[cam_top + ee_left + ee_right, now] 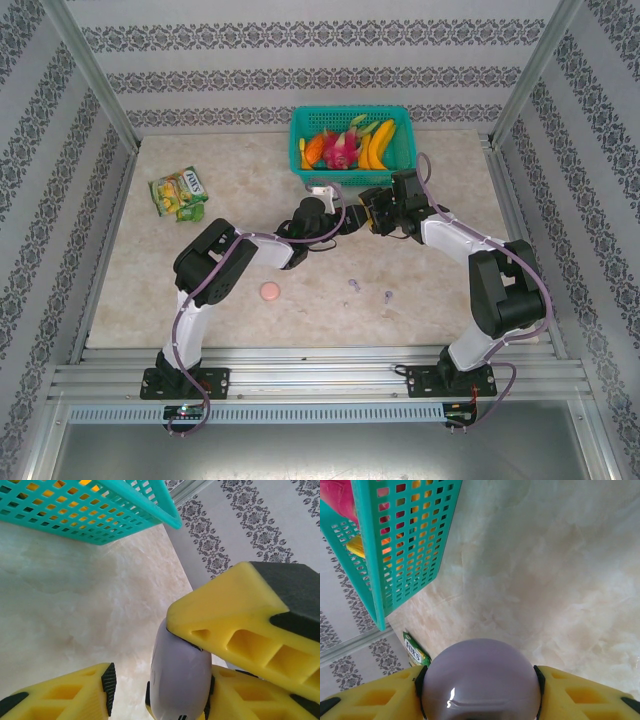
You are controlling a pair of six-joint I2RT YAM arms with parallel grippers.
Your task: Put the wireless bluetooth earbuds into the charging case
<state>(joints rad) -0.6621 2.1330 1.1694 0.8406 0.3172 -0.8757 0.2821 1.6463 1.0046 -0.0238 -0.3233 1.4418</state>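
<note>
Our right claw (pixel 480 682) pinches the glossy round lilac plastic case (pixel 481 670) edge to edge. Our left claw (pixel 159 689) stands spread around it, with a gap on one side.

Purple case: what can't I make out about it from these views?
Right wrist: purple case, held in the right gripper, is cut off by the bottom edge; lid open or shut unclear.
Left wrist: a right gripper finger covers its top, the bottom edge crops the rest; no seam visible.
Top external: the left gripper and the right one cover it; the earbuds are too small to tell orientation.
</note>
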